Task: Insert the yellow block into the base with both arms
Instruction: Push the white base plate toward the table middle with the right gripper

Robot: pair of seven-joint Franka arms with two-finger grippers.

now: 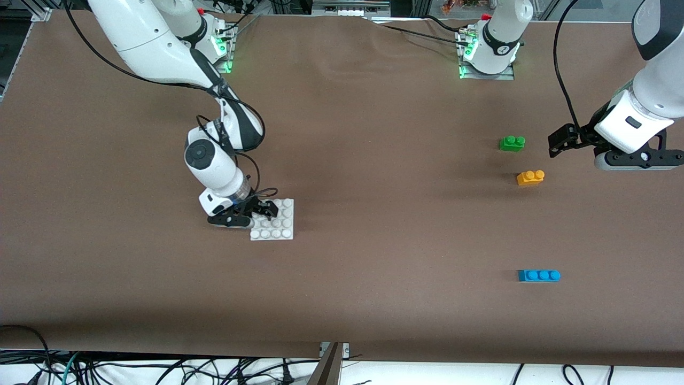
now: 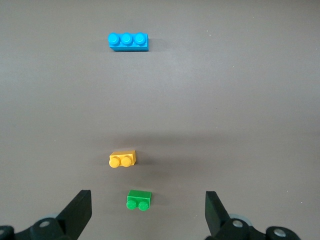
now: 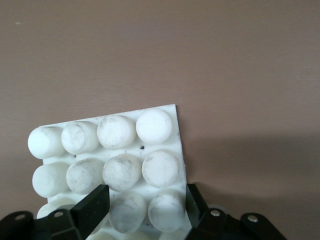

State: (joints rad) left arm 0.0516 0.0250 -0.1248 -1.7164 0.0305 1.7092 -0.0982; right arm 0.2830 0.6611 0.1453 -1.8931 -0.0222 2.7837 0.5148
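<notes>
The yellow block lies on the brown table toward the left arm's end, untouched. My left gripper hangs open in the air beside the green brick, with nothing between its fingers. The white studded base lies flat toward the right arm's end. My right gripper is down on it, shut on the base, with its fingers clamping two studs at the base's edge.
A green two-stud brick lies just farther from the front camera than the yellow block. A blue three-stud brick lies nearer to the camera. Bare brown table stretches between the base and the bricks.
</notes>
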